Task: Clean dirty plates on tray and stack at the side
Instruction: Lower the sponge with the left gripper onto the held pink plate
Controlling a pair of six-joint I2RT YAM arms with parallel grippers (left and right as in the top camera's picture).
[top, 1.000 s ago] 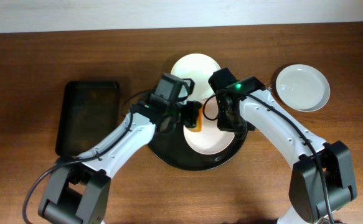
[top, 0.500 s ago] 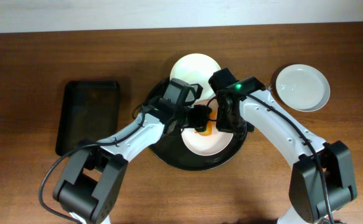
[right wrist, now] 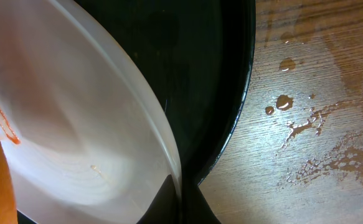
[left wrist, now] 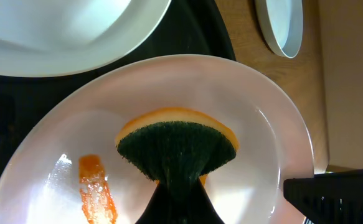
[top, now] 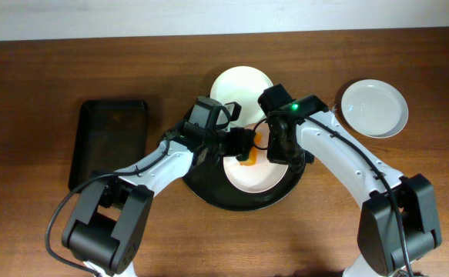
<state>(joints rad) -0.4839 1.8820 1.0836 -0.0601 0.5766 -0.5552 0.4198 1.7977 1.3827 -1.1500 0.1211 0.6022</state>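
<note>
Overhead: left hand (left wrist: 180, 200) holds sponge (left wrist: 176, 148) on plate (top: 256, 177) gripped by right hand (right wrist: 180, 194).

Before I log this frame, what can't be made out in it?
Overhead: both arms cover much of the scrubbed plate, hiding any smears.
Left wrist: the left gripper is cut off by the bottom edge; only tips pinching the sponge show.
Right wrist: the right gripper is cropped likewise; its bite on the plate rim is unclear.
Left wrist: the white plate runs off the top edge.
</note>
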